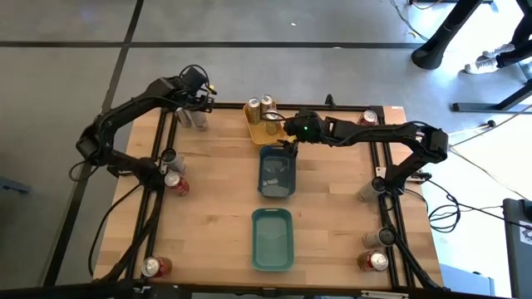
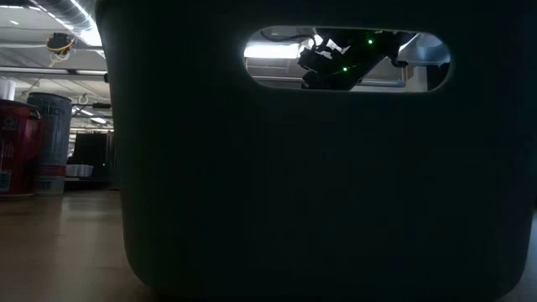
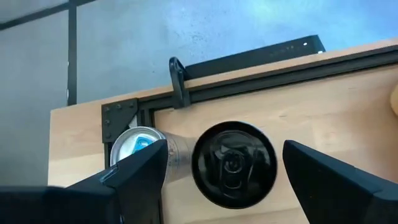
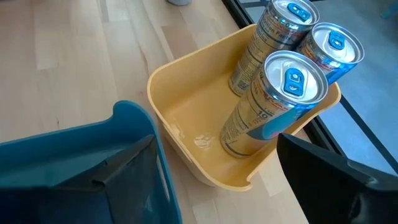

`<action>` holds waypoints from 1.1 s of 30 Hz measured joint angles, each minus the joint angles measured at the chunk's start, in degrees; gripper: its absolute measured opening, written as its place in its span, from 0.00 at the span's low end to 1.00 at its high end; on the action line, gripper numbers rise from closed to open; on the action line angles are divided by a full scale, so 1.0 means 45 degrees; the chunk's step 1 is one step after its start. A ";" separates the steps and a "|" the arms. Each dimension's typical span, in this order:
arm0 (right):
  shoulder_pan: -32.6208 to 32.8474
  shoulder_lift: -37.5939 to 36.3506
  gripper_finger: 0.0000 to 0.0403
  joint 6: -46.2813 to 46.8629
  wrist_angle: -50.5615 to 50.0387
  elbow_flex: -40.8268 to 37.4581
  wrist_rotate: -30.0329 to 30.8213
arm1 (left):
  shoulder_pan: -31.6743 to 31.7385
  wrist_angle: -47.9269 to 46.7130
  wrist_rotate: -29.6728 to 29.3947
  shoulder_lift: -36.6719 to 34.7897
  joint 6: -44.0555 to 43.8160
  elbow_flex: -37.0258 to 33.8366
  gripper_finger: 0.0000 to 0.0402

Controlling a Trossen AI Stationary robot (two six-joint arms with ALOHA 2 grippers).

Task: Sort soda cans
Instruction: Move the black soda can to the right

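Left claw (image 3: pixel 224 180) open above black can (image 3: pixel 234 163), silver can (image 3: pixel 138 143) beside, right claw (image 4: pixel 214 180) open

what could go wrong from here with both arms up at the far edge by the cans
1. The left gripper, open, hovers above a black-topped can, with a silver-topped can right beside one finger; closing may knock that neighbour over.
2. The right gripper, open, hangs beside three gold cans packed in the yellow plastic tray; a low move could topple them.
3. The blue plastic tray sits directly by one right finger and may get bumped.
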 joint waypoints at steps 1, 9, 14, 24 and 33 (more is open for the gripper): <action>0.0000 0.0000 0.82 0.0000 -0.0003 0.0000 0.0000 | 0.0061 -0.0018 0.0113 0.0076 0.0000 -0.0002 0.77; 0.0005 -0.0010 0.82 0.0000 -0.0004 0.0000 0.0000 | 0.0277 0.0085 0.1074 0.0878 0.0000 -0.0002 0.77; 0.0005 -0.0010 0.82 -0.0001 -0.0004 0.0000 0.0000 | 0.0277 -0.0028 0.1209 0.1247 0.0051 -0.0002 0.77; 0.0010 -0.0010 0.82 0.0000 -0.0018 0.0000 0.0000 | 0.0272 -0.0082 0.2259 0.1335 0.0194 -0.0002 0.77; 0.0010 -0.0010 0.82 0.0000 -0.0052 0.0000 -0.0001 | -0.0541 0.0600 0.2870 0.1335 0.0578 -0.0002 0.77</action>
